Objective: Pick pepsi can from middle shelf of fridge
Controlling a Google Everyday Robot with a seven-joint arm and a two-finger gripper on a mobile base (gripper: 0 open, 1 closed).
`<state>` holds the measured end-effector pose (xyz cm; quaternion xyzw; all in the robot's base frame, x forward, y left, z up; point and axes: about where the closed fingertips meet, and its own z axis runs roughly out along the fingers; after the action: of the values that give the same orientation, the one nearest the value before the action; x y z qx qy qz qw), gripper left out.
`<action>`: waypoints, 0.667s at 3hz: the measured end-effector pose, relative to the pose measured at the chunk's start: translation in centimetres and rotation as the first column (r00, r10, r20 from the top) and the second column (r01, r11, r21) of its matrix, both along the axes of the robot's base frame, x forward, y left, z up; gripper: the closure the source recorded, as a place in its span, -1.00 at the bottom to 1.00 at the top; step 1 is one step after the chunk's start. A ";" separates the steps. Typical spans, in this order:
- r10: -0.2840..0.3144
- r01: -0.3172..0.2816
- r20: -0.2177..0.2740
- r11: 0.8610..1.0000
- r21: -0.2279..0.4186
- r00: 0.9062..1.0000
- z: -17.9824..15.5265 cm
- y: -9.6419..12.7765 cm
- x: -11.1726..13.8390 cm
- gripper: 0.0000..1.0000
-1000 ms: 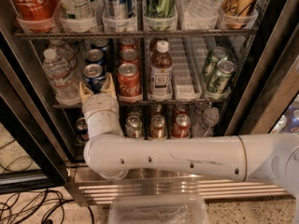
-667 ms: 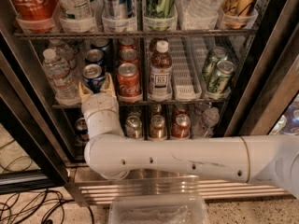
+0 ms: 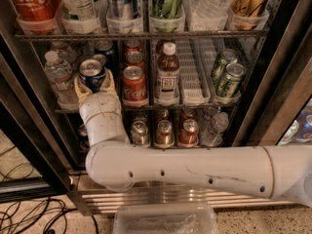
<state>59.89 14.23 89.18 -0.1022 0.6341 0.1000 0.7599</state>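
Note:
The pepsi can, blue with a silver top, is held just above the front of the middle shelf of the fridge, left of centre. My gripper reaches into the shelf from below. Its cream fingers sit against both sides of the can, shut on it. The white arm runs across the bottom of the view and hides part of the lower shelf.
Water bottles stand left of the can and red cans right of it. Further right are a brown bottle and green cans. The upper rack is close above. Cables lie on the floor.
The gripper and the pepsi can have shifted slightly left and up together. The neighbouring cans and bottles have not moved.

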 end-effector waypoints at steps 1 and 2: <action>0.013 -0.013 -0.014 1.000 0.009 1.000 0.9 -0.5 -1.5 1.00; 0.038 -0.038 -0.078 0.999 0.001 0.996 0.3 -1.2 -4.2 1.00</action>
<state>55.68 12.99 89.51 -0.1103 0.6613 0.1183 0.7324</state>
